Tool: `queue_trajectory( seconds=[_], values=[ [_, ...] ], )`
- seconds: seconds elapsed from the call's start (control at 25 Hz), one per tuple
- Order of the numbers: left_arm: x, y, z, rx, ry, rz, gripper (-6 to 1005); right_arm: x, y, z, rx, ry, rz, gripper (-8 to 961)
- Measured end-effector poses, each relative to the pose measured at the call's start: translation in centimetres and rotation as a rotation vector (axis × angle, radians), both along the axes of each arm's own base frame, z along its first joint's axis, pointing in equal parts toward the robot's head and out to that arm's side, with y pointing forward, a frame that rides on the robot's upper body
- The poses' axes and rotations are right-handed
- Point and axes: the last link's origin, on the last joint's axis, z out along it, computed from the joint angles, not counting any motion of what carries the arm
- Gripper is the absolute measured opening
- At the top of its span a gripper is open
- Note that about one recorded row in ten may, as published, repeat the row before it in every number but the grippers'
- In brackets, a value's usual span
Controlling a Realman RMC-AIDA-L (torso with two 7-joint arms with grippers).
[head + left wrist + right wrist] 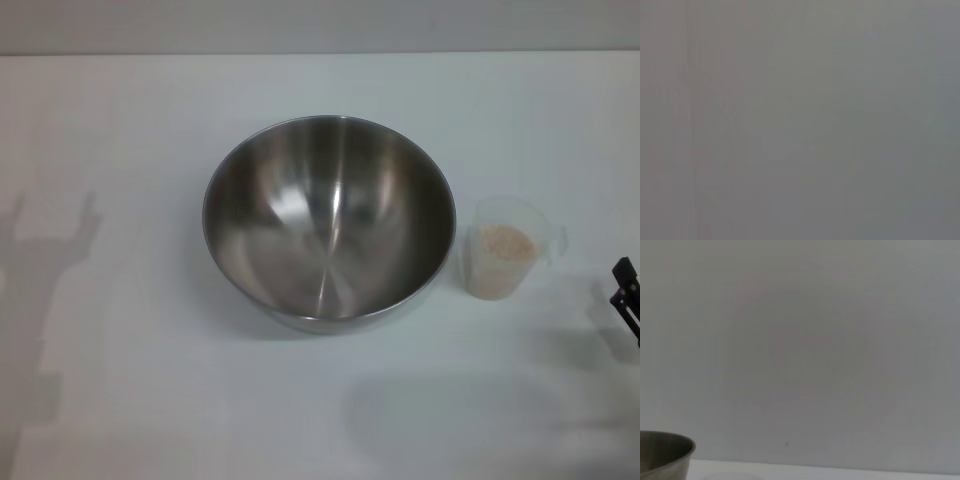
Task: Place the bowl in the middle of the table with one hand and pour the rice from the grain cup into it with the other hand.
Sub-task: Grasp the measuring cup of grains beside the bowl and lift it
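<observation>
The table carries the bowl, which sits upright and empty at about its middle, so placing looks done and pouring is the step in hand. Just beside the bowl, on the robot's right, stands the grain cup, upright, with the rice heaped inside. The right gripper shows only at the frame edge beyond the cup; whether its pincer is wide or narrow cannot be told. The left gripper is out of sight. A good pour likely means taking the cup by its wall, lifting level, then tipping slowly over the bowl's centre.
</observation>
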Motion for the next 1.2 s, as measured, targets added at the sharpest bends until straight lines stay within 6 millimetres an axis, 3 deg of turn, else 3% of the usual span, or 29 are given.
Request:
queue_trajectory(
  seconds=[0.24, 1.2],
  values=[
    [0.0, -0.2, -0.3, -0.015, 0.005, -0.002, 863, -0.2, 1.4, -0.6, -0.035, 0.000, 0.001, 839],
    [-0.2, 0.1, -0.7, -0.043, 0.000, 0.020, 863, -0.6, 3.4, -2.3, -0.143, -0.024, 0.003, 838]
  ],
)
